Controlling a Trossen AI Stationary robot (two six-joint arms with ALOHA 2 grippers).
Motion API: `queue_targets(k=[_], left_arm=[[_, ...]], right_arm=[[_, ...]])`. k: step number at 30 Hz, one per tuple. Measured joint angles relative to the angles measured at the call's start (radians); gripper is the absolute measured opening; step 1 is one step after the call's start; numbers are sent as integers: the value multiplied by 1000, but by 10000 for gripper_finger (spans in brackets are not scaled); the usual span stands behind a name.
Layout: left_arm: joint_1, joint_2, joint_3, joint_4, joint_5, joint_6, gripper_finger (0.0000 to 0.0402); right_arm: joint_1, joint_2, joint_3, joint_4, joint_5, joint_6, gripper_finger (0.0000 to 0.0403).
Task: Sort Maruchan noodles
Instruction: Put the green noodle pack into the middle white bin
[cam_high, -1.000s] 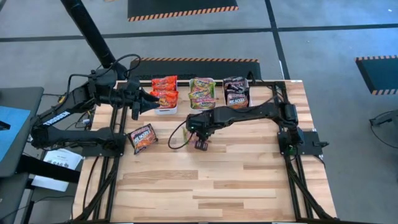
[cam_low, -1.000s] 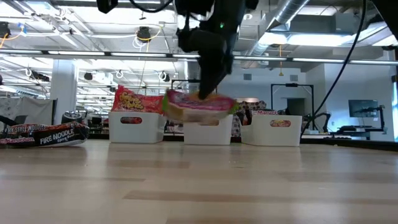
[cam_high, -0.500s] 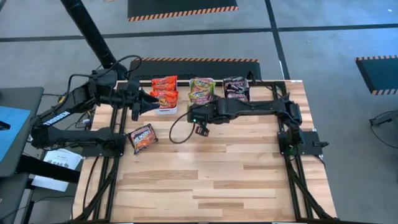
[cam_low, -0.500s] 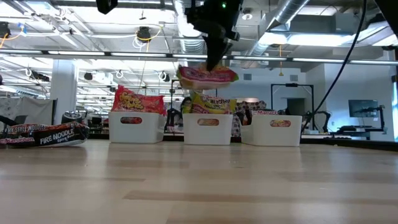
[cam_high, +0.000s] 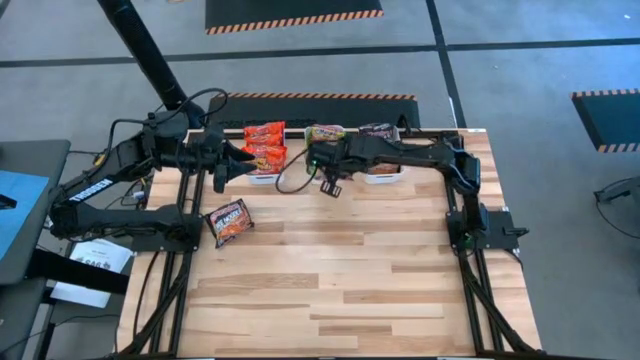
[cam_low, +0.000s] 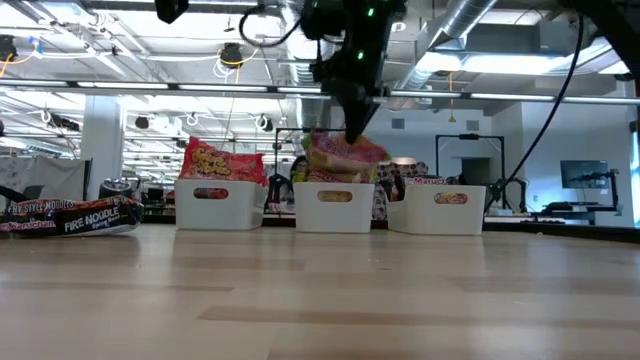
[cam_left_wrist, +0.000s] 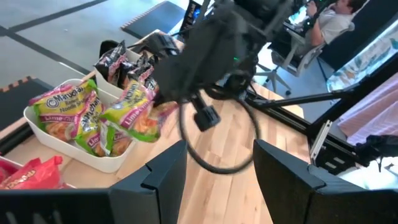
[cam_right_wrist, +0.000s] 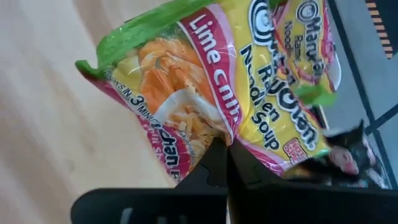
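Observation:
My right gripper (cam_low: 352, 135) is shut on a green-yellow Maruchan noodle packet (cam_right_wrist: 211, 87) and holds it just over the middle white bin (cam_low: 335, 208), where more green-yellow packets (cam_left_wrist: 74, 118) lie. Red-orange packets (cam_high: 265, 140) fill the left bin and black ones (cam_left_wrist: 118, 59) the right bin. A black-and-red packet (cam_high: 229, 222) lies flat on the table's left part. My left gripper (cam_left_wrist: 217, 174) hovers open beside the left bin, with nothing between its fingers. My right gripper pinches one edge of the green-yellow packet (cam_right_wrist: 227, 140) between its two fingers, about midway along that edge. The fingers come slanting down from above. The packet hangs tilted below them (cam_low: 345, 160), clear of the table, just above the packets in the middle bin.
The three white bins stand in a row along the table's far edge (cam_high: 330, 128). A loose black cable (cam_high: 290, 175) loops below the right arm's wrist. Bare wooden tabletop (cam_high: 350, 280) stretches across the near half.
My right gripper has gone up and toward the table's far edge, still shut on the green-yellow packet. The packet has travelled from over the table's middle to just above the middle bin and now hangs tilted instead of level.

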Motion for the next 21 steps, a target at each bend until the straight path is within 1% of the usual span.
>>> queue_targets(k=[7, 13, 17, 21], left_arm=[[0, 0, 0, 0, -10, 38, 174], [0, 0, 0, -1, -48, 39, 174], [0, 0, 0, -2, -53, 41, 174], [0, 0, 0, -3, -53, 46, 174]], right_arm=[[-55, 34, 3, 88, -8, -98, 4], [-88, 66, 1, 107, -36, -173, 4], [-100, 83, 4, 134, -70, -186, 7], [-112, 93, 2, 131, -102, -186, 17]])
